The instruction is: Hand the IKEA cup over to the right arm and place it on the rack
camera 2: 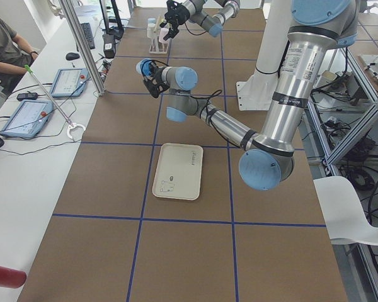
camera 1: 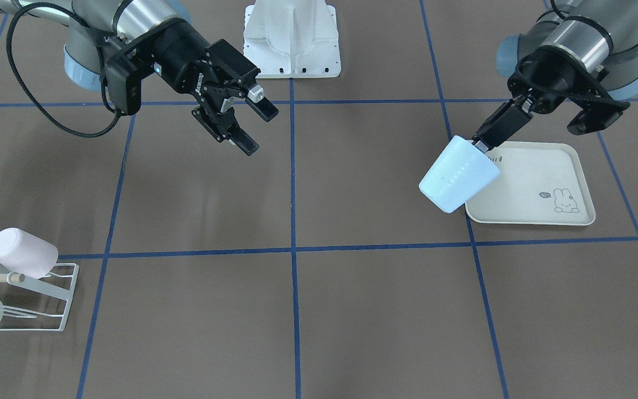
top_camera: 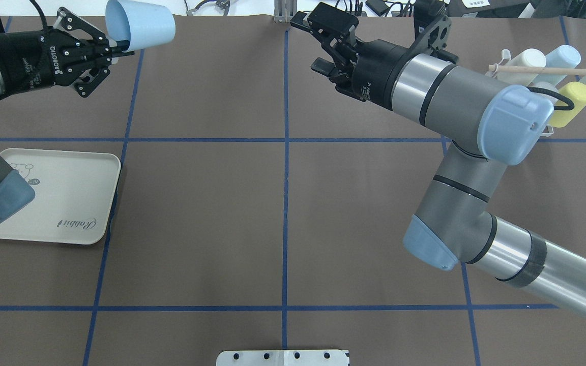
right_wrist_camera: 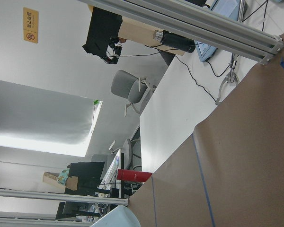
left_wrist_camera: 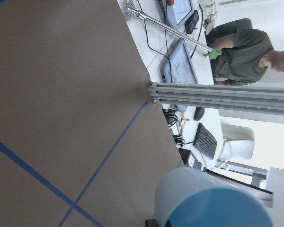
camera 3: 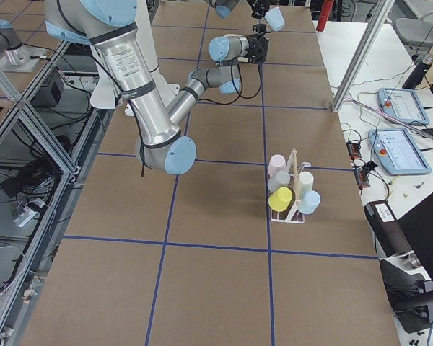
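Note:
A light blue IKEA cup (camera 1: 459, 174) hangs tilted in the air, held by its rim in my left gripper (camera 1: 479, 145), which is shut on it. The cup is out past the inner corner of the cream tray (camera 1: 540, 166). In the overhead view the cup (top_camera: 140, 25) and left gripper (top_camera: 122, 48) are at the far left. The cup fills the bottom of the left wrist view (left_wrist_camera: 213, 198). My right gripper (camera 1: 257, 128) is open and empty, its jaws turned toward the cup with a wide gap between; it also shows overhead (top_camera: 309, 44). The white wire rack (camera 1: 47, 299) stands far right of me (top_camera: 542, 71).
The rack holds several cups: pink (camera 1: 22, 252), yellow (top_camera: 570, 104), white and pale blue, under a wooden rod (top_camera: 545, 69). The rabbit-printed tray (top_camera: 59, 203) lies bare on the brown mat. The robot's white base (camera 1: 291, 39) is at the near edge.

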Action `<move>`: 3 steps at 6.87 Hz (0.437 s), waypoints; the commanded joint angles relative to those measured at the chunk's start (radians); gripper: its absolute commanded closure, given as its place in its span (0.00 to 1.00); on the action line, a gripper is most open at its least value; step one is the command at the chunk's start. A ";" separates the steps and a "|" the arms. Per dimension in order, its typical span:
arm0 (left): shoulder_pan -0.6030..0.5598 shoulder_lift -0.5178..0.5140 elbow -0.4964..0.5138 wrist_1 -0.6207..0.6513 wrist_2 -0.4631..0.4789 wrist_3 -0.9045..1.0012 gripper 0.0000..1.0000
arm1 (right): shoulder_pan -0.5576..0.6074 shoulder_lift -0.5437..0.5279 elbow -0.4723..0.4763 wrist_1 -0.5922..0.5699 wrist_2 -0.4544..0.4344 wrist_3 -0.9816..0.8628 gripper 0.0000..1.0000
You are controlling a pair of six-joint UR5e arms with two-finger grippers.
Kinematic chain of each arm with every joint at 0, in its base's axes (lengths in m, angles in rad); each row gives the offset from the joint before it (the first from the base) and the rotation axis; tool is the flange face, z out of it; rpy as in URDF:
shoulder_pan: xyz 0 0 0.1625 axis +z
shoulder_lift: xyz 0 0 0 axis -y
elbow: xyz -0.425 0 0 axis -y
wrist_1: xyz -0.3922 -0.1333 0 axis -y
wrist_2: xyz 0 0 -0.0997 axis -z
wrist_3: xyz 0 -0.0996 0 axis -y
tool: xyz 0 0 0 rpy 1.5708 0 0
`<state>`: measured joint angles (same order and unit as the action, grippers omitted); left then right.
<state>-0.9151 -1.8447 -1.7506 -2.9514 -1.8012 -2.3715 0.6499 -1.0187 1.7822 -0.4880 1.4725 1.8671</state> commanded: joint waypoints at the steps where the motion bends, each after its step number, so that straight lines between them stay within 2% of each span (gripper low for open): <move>1: 0.109 -0.034 0.098 -0.311 0.188 -0.109 1.00 | -0.016 0.032 -0.017 0.000 -0.014 0.039 0.00; 2: 0.174 -0.069 0.158 -0.427 0.295 -0.167 1.00 | -0.027 0.060 -0.018 0.000 -0.043 0.041 0.00; 3: 0.235 -0.102 0.189 -0.496 0.362 -0.169 1.00 | -0.029 0.074 -0.018 0.008 -0.044 0.072 0.00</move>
<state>-0.7512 -1.9093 -1.6088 -3.3442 -1.5302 -2.5166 0.6268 -0.9651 1.7651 -0.4858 1.4391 1.9135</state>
